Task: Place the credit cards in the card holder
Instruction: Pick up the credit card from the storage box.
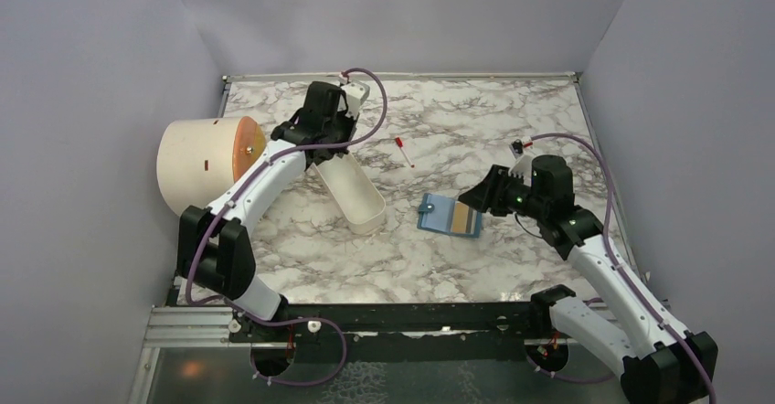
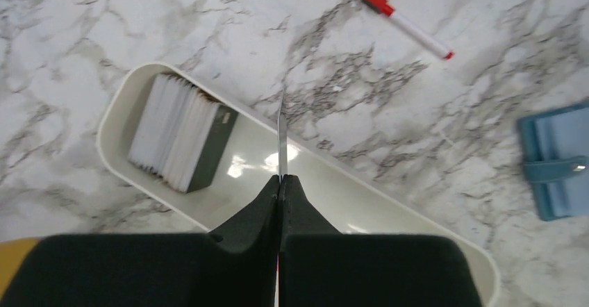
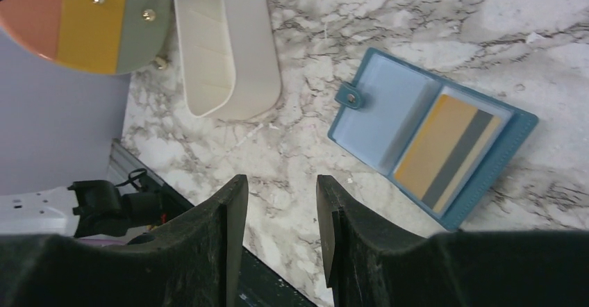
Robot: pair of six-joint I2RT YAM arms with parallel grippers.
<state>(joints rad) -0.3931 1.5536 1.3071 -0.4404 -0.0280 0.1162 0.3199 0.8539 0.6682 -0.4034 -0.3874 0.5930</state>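
Left gripper [image 2: 280,182] is clenched on a single card [image 2: 281,133], held edge-on over the white tray [image 2: 121,105]. The card shows only as a thin line, so its colour cannot be told. A further stack of cards [image 2: 177,133] leans together at the tray's 9 o'clock end in the left wrist view. Card holder [image 1: 448,214] lies open and flat on the marble table [image 1: 512,267], at about 4 o'clock from the tray in the top view. One yellow-and-grey card [image 3: 444,147] sits in its clear pocket. Right gripper [image 3: 281,189] stands partly parted and grasps nothing, near the holder's 3 o'clock side in the top view and apart from it. Assessment: the held card is light, thin, stiff with slight flex, and probably slippery. The pinch sits at one end, leaving the far end free to lead into the pocket. The holder appears light and soft and may slide under a push; pinning its bare panel beside the snap [image 3: 351,98] seems advisable.
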